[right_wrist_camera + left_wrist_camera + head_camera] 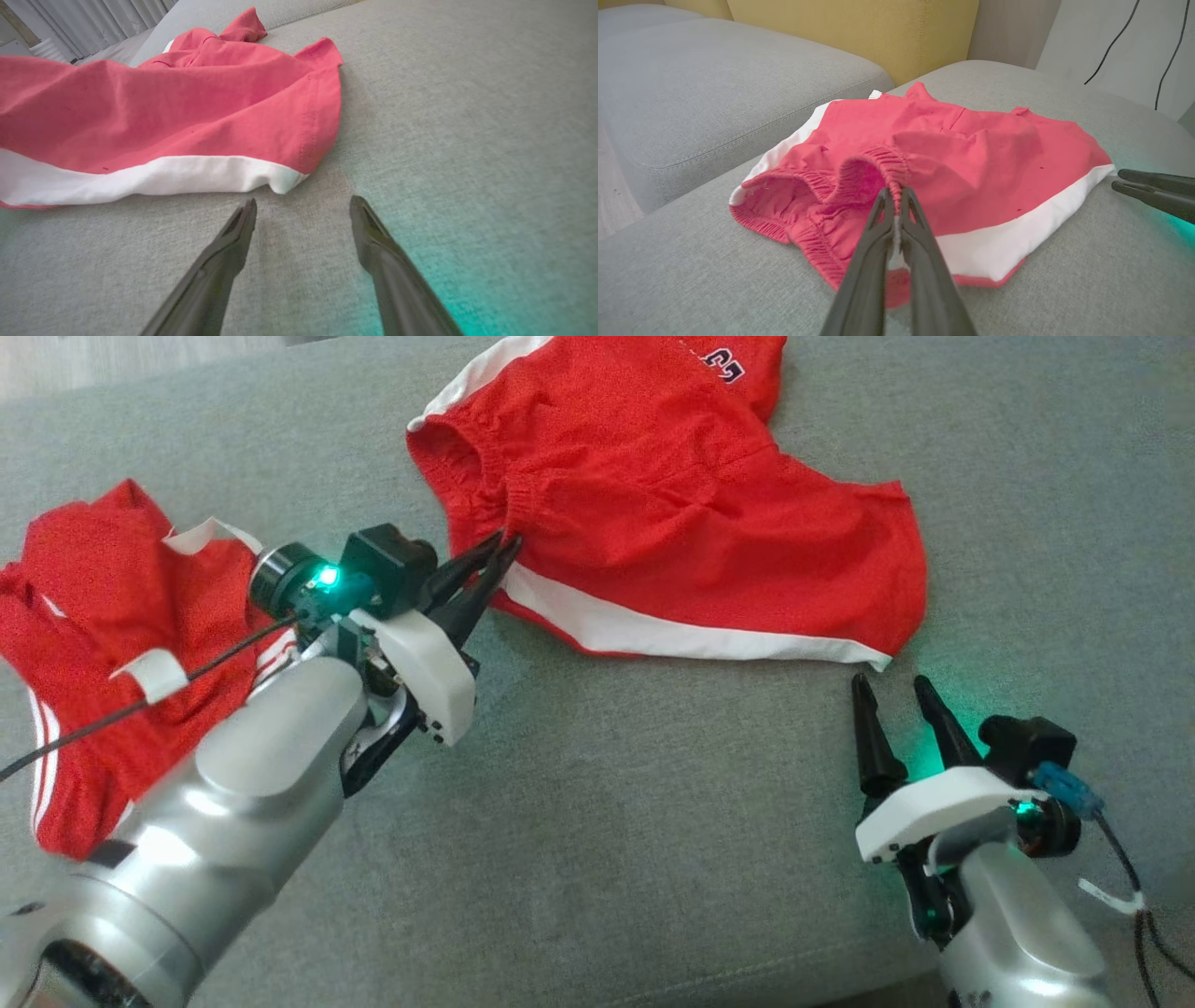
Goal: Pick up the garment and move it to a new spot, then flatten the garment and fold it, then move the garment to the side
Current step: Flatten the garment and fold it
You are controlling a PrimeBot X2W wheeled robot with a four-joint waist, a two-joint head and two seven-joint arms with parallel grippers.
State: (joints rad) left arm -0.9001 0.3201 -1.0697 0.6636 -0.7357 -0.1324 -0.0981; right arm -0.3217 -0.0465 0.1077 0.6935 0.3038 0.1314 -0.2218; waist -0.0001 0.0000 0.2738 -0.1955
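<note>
The shorts (pixel 672 495), red with a white stripe, lie rumpled on the grey cushion (pixel 653 821). The left gripper (pixel 499 555) is clamped on the shorts' elastic waistband. The right gripper (pixel 890 681) is spread wide and empty, near the shorts' striped hem corner but not touching it. A second red garment (pixel 93 588) lies apart from the shorts, behind the left arm.

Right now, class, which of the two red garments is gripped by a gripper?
The red shorts with the white side band: the left gripper pinches their elastic waistband. The other red garment lies loose beside that arm.
</note>
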